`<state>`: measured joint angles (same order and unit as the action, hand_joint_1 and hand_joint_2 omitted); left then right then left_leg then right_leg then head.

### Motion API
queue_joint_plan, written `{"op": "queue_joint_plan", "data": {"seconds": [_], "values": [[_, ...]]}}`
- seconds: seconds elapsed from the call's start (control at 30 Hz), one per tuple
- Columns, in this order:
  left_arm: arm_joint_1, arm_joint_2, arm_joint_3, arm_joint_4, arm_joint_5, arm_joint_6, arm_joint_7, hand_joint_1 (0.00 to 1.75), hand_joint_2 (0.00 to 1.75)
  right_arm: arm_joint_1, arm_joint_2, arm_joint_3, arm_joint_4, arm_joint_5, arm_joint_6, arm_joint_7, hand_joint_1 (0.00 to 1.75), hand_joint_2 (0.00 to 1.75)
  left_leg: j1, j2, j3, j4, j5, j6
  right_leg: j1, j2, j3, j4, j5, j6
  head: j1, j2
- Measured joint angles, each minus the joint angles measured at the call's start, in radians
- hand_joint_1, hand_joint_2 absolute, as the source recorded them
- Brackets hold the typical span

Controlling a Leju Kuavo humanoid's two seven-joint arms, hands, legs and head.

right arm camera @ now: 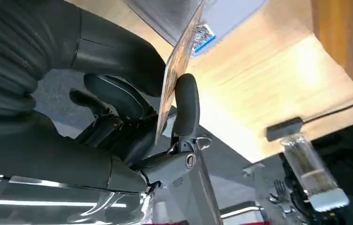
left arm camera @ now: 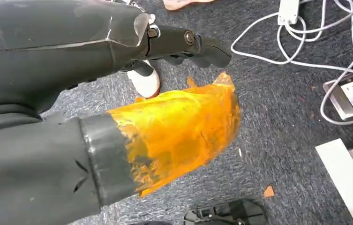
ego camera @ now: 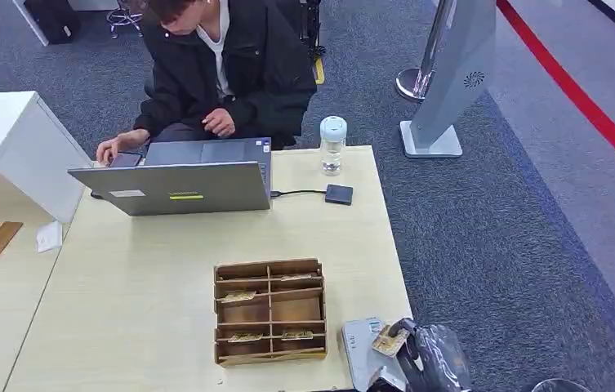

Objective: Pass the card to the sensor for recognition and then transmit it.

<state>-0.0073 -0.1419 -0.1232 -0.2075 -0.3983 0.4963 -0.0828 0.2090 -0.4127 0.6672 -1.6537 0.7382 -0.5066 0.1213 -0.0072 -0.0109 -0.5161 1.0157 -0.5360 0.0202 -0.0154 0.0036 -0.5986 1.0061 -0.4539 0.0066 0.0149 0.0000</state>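
My right hand point(ego camera: 422, 357) sits at the table's near right corner and pinches a tan patterned card point(ego camera: 389, 340) between its thumb and a finger. The card stands on edge over a flat grey reader box point(ego camera: 358, 347) with a barcode label; whether they touch I cannot tell. In the right wrist view the card point(right arm camera: 178, 70) is clamped by the thumb, with the grey box point(right arm camera: 165, 16) just beyond it. My left hand point(left arm camera: 165, 89) hangs over the carpet, its orange-taped thumb point(left arm camera: 184, 126) apart from the dark fingers point(left arm camera: 191, 44), holding nothing.
A wooden divided box point(ego camera: 269, 310) holding more cards stands left of the reader. Across the table point(ego camera: 149, 278) are an open laptop point(ego camera: 181, 188), a small dark box point(ego camera: 338, 193) wired to it, a water bottle point(ego camera: 332, 145) and a seated person point(ego camera: 222, 73). Cables point(left arm camera: 301, 42) lie on the floor.
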Motion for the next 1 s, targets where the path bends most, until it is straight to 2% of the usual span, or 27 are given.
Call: {"op": "queue_joint_plan", "data": {"seconds": [0.5, 1.0], "values": [[0.0, 0.0, 0.0, -0.009, -0.026, -0.008, 0.018, 0.0, 0.0, 0.008, 0.074, -0.103, -0.074, 0.065, 0.031, -0.092, 1.75, 1.75, 0.0, 0.0, 0.0, 0.0, 0.0, 0.0, 0.0, 0.0, 0.0, 0.0, 0.0, 0.0, 0.0, 0.0], [-0.002, -0.001, 0.0, -0.024, -0.055, -0.024, 0.033, 0.0, 0.0, -0.012, 0.141, -0.161, -0.138, 0.098, 0.059, -0.166, 1.75, 1.75, 0.0, 0.0, 0.0, 0.0, 0.0, 0.0, 0.0, 0.0, 0.0, 0.0, 0.0, 0.0, 0.0, 0.0]]}}
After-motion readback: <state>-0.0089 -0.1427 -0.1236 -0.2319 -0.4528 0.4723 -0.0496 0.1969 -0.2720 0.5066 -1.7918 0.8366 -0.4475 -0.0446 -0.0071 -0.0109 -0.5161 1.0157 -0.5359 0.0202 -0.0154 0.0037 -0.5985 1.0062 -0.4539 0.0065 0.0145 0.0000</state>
